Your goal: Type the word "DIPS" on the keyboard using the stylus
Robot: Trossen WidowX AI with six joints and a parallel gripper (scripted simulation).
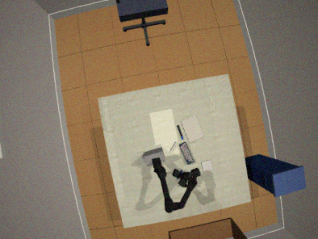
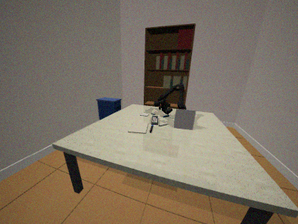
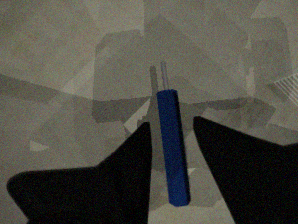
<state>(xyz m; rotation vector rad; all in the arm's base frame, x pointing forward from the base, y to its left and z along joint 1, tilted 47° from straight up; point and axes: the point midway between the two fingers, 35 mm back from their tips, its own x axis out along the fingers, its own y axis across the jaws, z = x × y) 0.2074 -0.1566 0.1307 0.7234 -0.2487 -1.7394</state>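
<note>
The blue stylus with a thin grey tip lies on the pale desk top, in the wrist view pointing away between my two dark fingers. My gripper hovers over it, part open. A sliver of desk shows on each side of the stylus, so the fingers do not touch it. In the overhead view the stylus is hidden under the gripper. The small keyboard lies just beyond the gripper, toward the middle of the desk.
A grey box stands by the arm's base. A sheet of paper, a notepad, a blue-black pen and a small white pad lie around the keyboard. A blue bin stands off the desk.
</note>
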